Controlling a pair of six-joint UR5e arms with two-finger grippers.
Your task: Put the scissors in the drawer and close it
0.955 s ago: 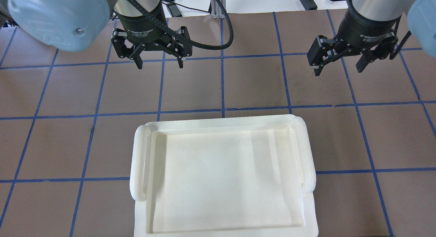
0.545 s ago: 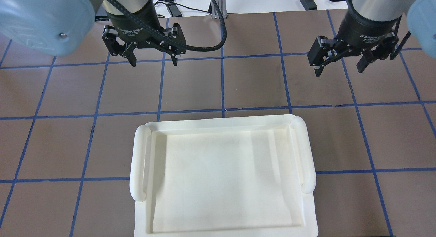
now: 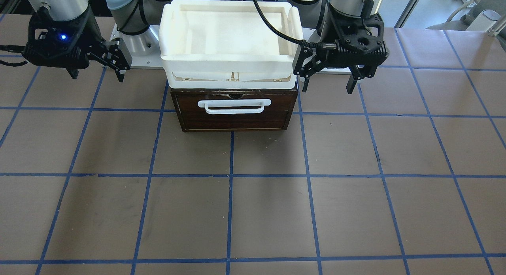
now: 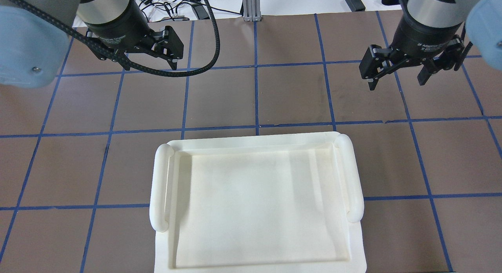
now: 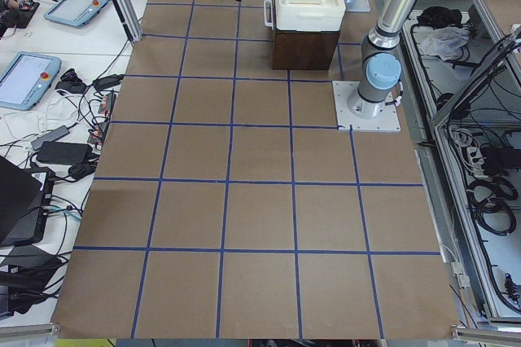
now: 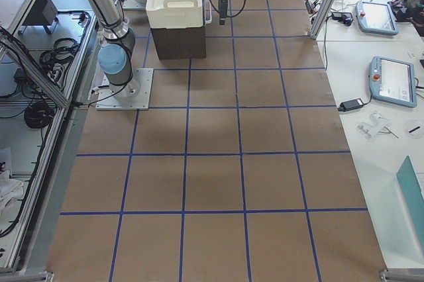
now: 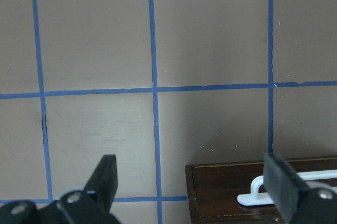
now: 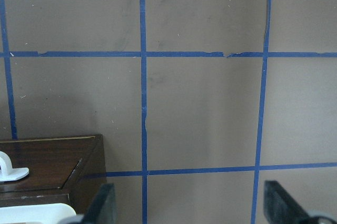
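Drawer point(image 3: 233, 119) shut beneath white tray point(image 3: 227, 66). Front-facing view: left gripper point(image 3: 327, 87) open at its 3 o'clock, right gripper point(image 3: 97, 76) open at 9 o'clock.

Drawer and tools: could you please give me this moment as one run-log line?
drawer closed; scissors not visible; left tool open, empty; right tool open, empty

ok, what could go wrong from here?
1. The scissors show in no view, so there may be nothing to grasp.
2. The drawer is shut, and the white tray sits right above its handle. The open left end effector, close beside, could knock the tray when going for the handle.
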